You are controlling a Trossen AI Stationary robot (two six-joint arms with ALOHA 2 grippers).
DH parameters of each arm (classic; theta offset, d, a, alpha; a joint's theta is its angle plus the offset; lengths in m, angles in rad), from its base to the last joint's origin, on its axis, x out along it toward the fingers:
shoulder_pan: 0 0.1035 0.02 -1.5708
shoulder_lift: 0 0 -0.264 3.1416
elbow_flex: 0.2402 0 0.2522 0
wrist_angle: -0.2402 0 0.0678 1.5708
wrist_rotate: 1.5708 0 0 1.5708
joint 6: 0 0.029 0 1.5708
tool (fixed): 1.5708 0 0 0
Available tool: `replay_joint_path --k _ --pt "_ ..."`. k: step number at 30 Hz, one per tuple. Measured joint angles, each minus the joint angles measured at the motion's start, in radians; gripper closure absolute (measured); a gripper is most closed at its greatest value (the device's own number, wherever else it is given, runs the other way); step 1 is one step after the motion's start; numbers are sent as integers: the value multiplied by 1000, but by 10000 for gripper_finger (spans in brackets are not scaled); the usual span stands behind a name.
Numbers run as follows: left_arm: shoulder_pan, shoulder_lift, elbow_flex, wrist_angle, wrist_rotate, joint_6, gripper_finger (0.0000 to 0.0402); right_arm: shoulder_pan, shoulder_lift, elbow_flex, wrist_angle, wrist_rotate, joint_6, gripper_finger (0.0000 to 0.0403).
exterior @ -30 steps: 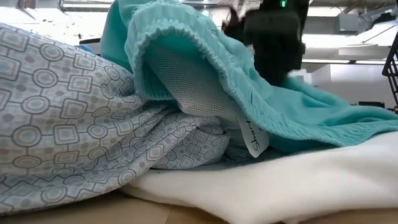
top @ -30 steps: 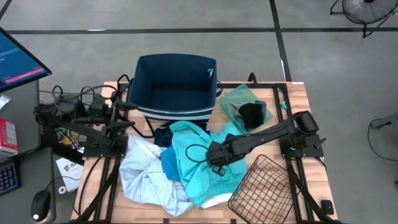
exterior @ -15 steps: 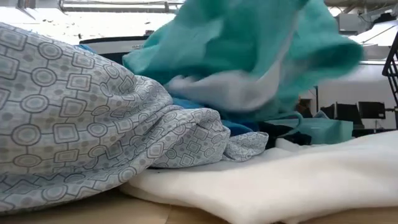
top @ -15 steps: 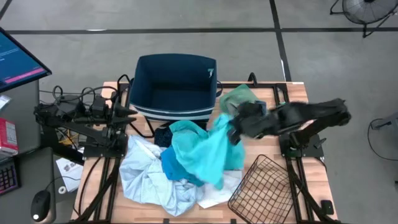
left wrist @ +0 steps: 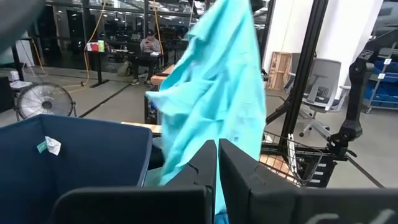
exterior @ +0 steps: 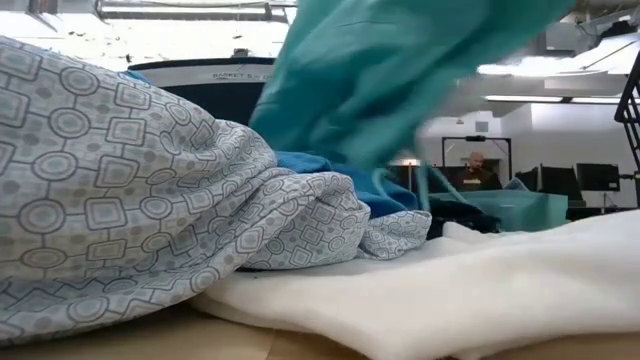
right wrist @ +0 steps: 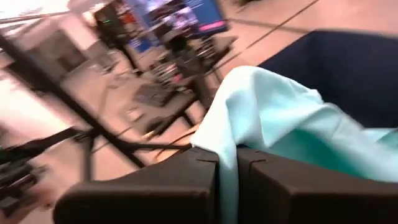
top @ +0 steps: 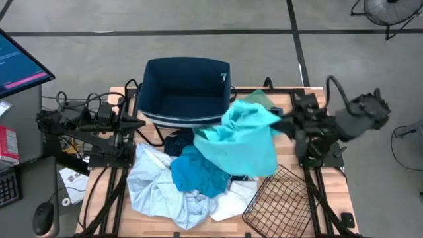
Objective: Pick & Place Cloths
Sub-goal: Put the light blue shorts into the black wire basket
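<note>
My right gripper [top: 280, 123] is raised over the table's right part and shut on a bright turquoise cloth [top: 243, 140], which hangs spread out below it. The cloth also shows in the low view [exterior: 400, 70] and the left wrist view [left wrist: 217, 81]. Below lies a pile: a pale blue-white patterned cloth [top: 155, 188], a deeper blue cloth [top: 198, 175], a white cloth [top: 236, 200] and a dark cloth [top: 177, 142]. My left gripper [top: 137, 121] waits shut and empty at the table's left, beside the navy bin [top: 187, 92]. My right gripper pinches a bunched fold of the turquoise cloth [right wrist: 226, 163] between its two fingers [right wrist: 186, 180]. The fingers come roughly level from the table's right side. The cloth hangs slack below and leftward of them, over the pile; I cannot tell whether its lower edge touches the pile.
The navy fabric bin stands open at the table's far middle. A black wire mesh basket [top: 281, 198] lies at the near right. A green plastic bin stands beside the navy bin, partly hidden. A monitor [top: 20, 63] and cables stand off the left edge.
My right gripper has gone up and toward the table's right edge with the turquoise cloth. The cloth has been drawn off the pile and now hangs spread below the gripper, uncovering the deeper blue cloth. The rest of the pile has stayed in place.
</note>
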State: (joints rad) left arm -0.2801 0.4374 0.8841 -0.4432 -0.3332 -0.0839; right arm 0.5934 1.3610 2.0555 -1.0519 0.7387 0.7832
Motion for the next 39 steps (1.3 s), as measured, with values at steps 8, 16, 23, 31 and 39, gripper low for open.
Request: replay_joint_path --k 8,16,23,31,39 --pt "0 0 0 -9 -3 1 399 296 2 1 -188 108 355 403" --pt "0 0 0 -11 -8 1 399 488 74 -72 -496 -88 933 403" --pt "0 0 0 -11 -8 1 399 513 180 -249 -515 -474 1209 403" --pt "0 0 0 -10 -8 1 399 492 293 -418 -478 -618 1363 403" --pt "0 0 0 -10 -8 -1 399 419 404 -518 -335 -760 1253 403"
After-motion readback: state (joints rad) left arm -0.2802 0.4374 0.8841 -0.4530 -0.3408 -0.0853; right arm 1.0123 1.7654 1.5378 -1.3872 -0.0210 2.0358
